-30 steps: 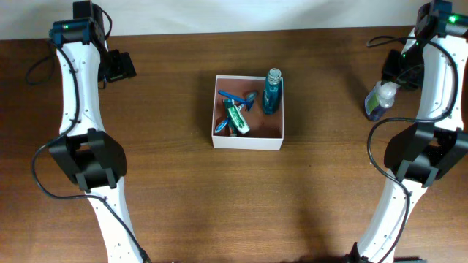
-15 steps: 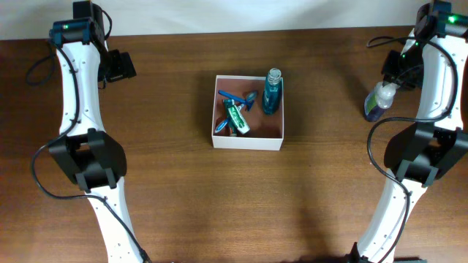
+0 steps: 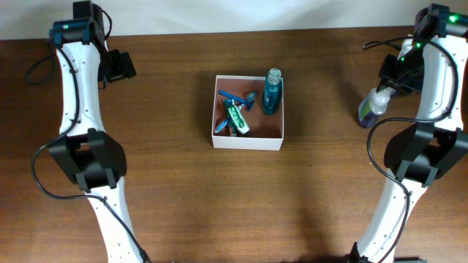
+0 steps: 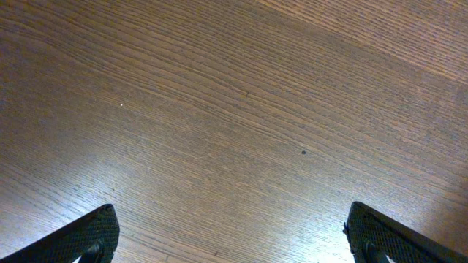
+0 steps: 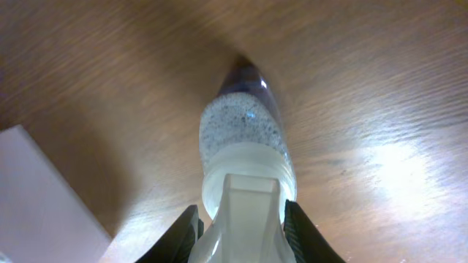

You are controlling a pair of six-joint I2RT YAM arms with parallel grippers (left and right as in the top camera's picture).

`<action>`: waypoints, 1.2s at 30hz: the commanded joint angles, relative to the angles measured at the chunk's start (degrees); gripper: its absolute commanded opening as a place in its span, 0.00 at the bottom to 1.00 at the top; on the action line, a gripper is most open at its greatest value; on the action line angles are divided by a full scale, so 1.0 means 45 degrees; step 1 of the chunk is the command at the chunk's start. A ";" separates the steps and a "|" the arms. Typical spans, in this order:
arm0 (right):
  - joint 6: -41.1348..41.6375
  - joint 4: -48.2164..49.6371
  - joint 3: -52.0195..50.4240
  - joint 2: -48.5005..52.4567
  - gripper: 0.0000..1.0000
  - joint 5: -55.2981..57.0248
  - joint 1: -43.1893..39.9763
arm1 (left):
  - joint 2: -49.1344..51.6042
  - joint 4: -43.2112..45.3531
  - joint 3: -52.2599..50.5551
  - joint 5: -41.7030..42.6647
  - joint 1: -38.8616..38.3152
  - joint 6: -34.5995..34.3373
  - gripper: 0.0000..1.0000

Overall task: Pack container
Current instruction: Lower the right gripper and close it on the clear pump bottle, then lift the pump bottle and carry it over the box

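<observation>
The container (image 3: 247,142), a square shallow white box with a pinkish-brown inside, sits mid-table. It holds a teal bottle (image 3: 271,93), a green tube (image 3: 236,117) and a blue razor (image 3: 235,97). My right gripper (image 3: 386,86) is shut on the white pump top of a clear bottle (image 3: 371,107) with speckled purple liquid, at the far right. In the right wrist view the fingers (image 5: 240,230) clamp the pump and the bottle (image 5: 247,124) hangs over the wood. My left gripper (image 3: 119,66) is open and empty at the far left; its fingertips (image 4: 234,234) frame bare wood.
Both white arms run down the table's left and right sides, with black cables near their bases. A white wall edge lies along the table's far side. A pale corner (image 5: 36,197) shows at the left of the right wrist view.
My right gripper has carried the pump bottle a little to the left, toward the container. The left arm and the box contents have not moved.
</observation>
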 commanded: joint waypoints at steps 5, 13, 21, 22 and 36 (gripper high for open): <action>-0.0185 -0.0219 0.0748 -0.1739 0.27 -0.2424 -0.0005 | -0.0219 -0.0010 -0.0063 -0.0141 0.0053 0.0068 0.99; -0.0180 -0.0219 0.0748 -0.3449 0.27 -0.2875 0.0743 | -0.0219 -0.0010 -0.0063 -0.0141 0.0053 0.0068 0.99; -0.0121 -0.0219 0.0748 -0.5401 0.27 -0.2880 0.2613 | -0.0219 -0.0010 -0.0063 -0.0141 0.0053 0.0063 0.99; -0.0117 -0.0219 0.0748 -0.5557 0.27 -0.2875 0.2861 | -0.0219 -0.0010 -0.0063 -0.0141 0.0053 0.0068 0.99; 0.1331 -0.0219 0.0204 -0.5833 0.27 -0.1112 0.6416 | -0.0219 -0.0010 -0.0063 -0.0141 0.0058 0.0068 0.99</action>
